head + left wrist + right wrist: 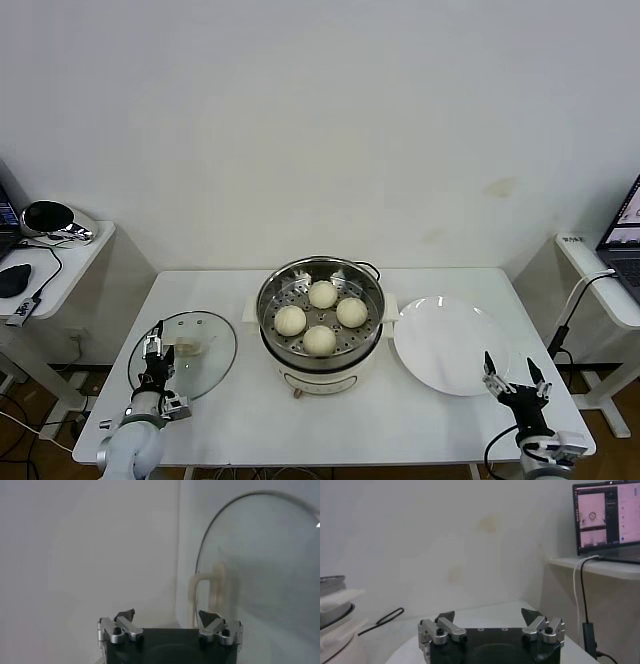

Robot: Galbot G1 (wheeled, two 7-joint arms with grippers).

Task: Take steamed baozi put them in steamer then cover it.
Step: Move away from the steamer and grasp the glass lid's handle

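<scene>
Sitting in the steamer [320, 325]: four baozi [322, 294]; left hand [154, 349] and right hand [514, 377] open, empty

Left gripper [151, 352] low at the near left, fingers spread and pointing away from the body. Right gripper [511, 372] low at the near right, fingers likewise spread.

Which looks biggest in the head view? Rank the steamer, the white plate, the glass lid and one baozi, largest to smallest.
1. Steamer, with its base.
2. White plate and glass lid: close in apparent size, the plate perhaps slightly wider; I won't separate them.
3. One baozi, far the smallest.
</scene>
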